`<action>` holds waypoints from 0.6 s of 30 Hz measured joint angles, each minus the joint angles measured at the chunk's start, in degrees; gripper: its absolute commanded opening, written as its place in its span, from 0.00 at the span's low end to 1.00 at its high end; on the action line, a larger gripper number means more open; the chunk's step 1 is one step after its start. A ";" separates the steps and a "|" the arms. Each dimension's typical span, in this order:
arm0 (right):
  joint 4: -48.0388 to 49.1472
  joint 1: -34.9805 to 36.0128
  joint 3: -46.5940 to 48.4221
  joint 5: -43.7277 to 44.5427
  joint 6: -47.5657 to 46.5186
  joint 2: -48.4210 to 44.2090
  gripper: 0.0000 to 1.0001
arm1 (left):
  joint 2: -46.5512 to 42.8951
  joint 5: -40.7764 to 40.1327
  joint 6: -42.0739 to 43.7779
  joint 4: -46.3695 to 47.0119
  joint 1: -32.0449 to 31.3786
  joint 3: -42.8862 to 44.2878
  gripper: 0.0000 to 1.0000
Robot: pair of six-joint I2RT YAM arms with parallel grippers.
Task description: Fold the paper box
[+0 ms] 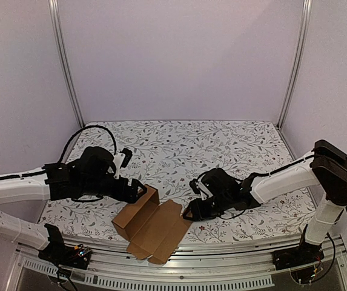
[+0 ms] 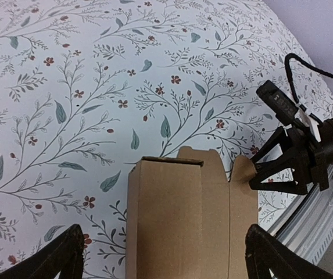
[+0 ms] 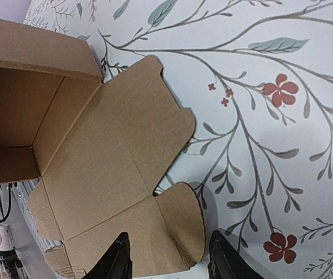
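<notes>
Obs.: the paper box lies at the near edge of the table, between the two arms. It is mostly unfolded. One end stands up as an open-sided corner and the rest is flat on the flowered cloth. Its nearest flaps reach over the metal rail at the table front.

Left gripper: jaws spread wide, one finger on each side of the box's raised end, holding nothing. I cannot tell whether either finger touches the cardboard.

Right gripper: jaws parted, low over the rounded tab at the sheet's right edge. The tab sits between and below the fingers and is not pinched. From the left wrist view the tips look to be right at the flap edge, but contact is uncertain.

Judgement: early in the fold. The other walls are not yet raised and nothing is tucked.

Risks from here:
- The sheet is light and unrestrained. A sideways push from the right fingers would probably slide it rather than bend it at the crease, possibly further over the rail and off the table.
- If the left jaws close off-centre, the standing wall could buckle or fold flat.
- The right fingers might scrape the cloth and miss the thin tab, or catch cloth together with it.
- Lifting one flap with the other side unpinned could tip the whole piece.
</notes>
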 measured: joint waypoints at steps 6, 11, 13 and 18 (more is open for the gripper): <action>3.23 -0.85 -0.81 -1.14 -0.11 1.05 0.25 | 1.29 -0.04 -0.20 0.00 0.00 0.24 0.94; 5.14 -1.27 -1.57 -1.81 -0.20 1.66 0.14 | 2.64 -0.04 -0.63 0.15 0.00 0.44 0.94; 5.38 -1.31 -1.77 -1.95 -0.20 1.73 0.07 | 3.23 -0.04 -0.79 0.17 0.00 0.57 0.94; 6.14 -1.38 -1.88 -2.58 -1.01 1.70 0.00 | 3.56 -0.26 -0.85 0.15 0.00 0.92 0.94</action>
